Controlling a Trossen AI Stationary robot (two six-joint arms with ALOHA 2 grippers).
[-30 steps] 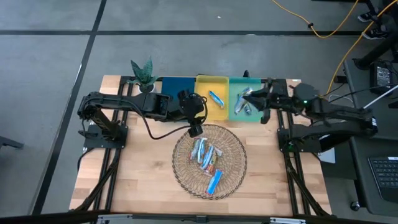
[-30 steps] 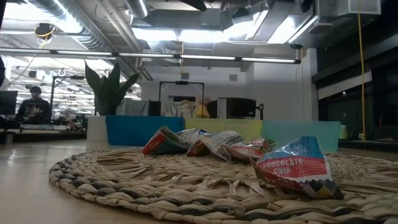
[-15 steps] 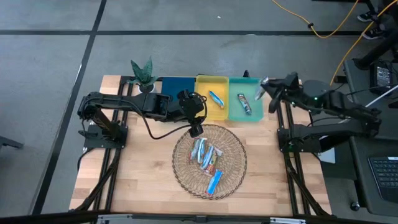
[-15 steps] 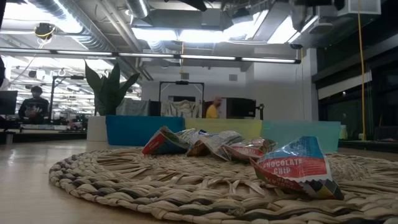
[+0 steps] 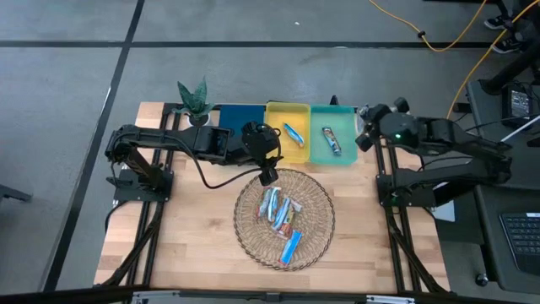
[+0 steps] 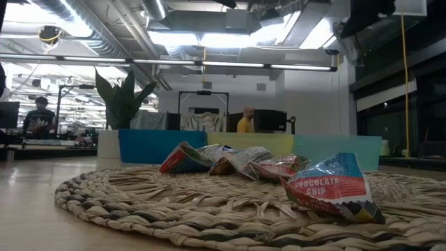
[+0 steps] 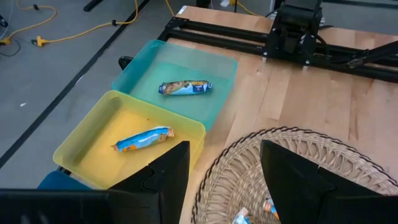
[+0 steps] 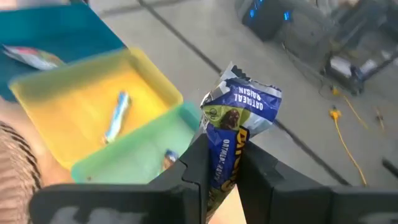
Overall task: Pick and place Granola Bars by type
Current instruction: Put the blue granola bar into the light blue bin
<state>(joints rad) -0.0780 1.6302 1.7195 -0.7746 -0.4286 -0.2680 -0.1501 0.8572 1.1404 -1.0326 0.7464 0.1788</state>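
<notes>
Several granola bars [image 5: 281, 211] lie in the round wicker basket [image 5: 321, 221]; the low view shows one marked chocolate chip [image 6: 333, 187]. One bar [image 5: 294, 133] lies in the yellow tray [image 5: 287, 110] and another [image 5: 332, 140] in the green tray [image 5: 331, 114]. My left gripper [image 7: 224, 180] hovers open above the basket's far rim, with nothing between its fingers. My right gripper [image 5: 364, 135], by the green tray's right side, is shut on a blue oatmeal raisin bar [image 8: 239, 109]. My right gripper pinches the blue bar's lower end [image 8: 222, 155] between its two fingers. The rest of the wrapper sticks out past the fingertips, crumpled at its free end [image 8: 242, 87]. The bar is lifted clear of table and trays.
A blue tray [image 5: 240, 118] stands left of the yellow one, with a potted plant [image 5: 194, 100] at the far left corner. Black rails run along both sides of the table. A person stands in the room beyond the trays [image 6: 245, 123].
My right gripper has drawn back from above the green tray toward the table's right edge, carrying the blue bar clear of the tray, and has turned its wrist about as it went.
</notes>
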